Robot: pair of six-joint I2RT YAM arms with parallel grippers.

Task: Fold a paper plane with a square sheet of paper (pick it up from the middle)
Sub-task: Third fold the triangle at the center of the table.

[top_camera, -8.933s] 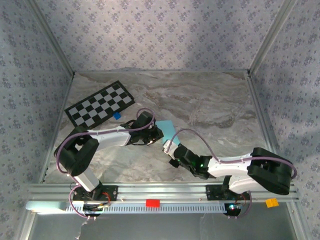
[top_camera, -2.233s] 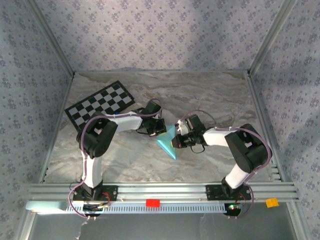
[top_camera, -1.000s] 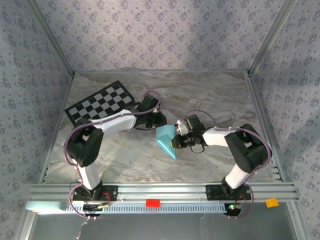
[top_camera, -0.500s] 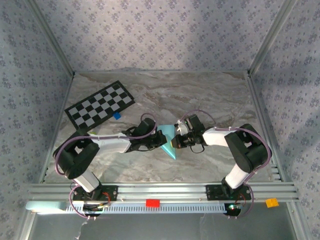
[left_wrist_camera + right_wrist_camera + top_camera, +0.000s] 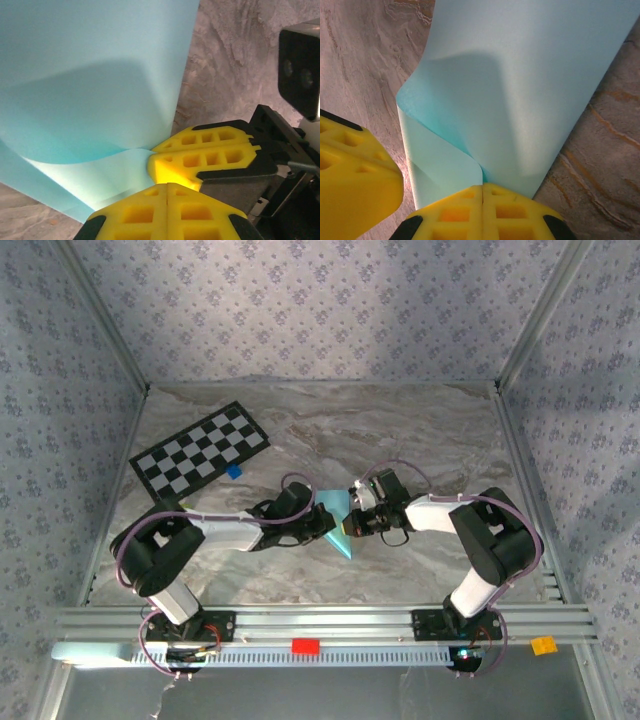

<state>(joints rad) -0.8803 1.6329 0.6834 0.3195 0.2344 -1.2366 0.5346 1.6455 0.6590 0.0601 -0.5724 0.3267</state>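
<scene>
Obs: right gripper [image 5: 482, 192] clamped on the half-folded square sheet of paper [image 5: 520, 90], right where the crease meets its fingertips, probably to anchor the fold. The left gripper [image 5: 167, 195] has its jaws together, just beside. Whether it nips the lower layer, cannot tell.
</scene>
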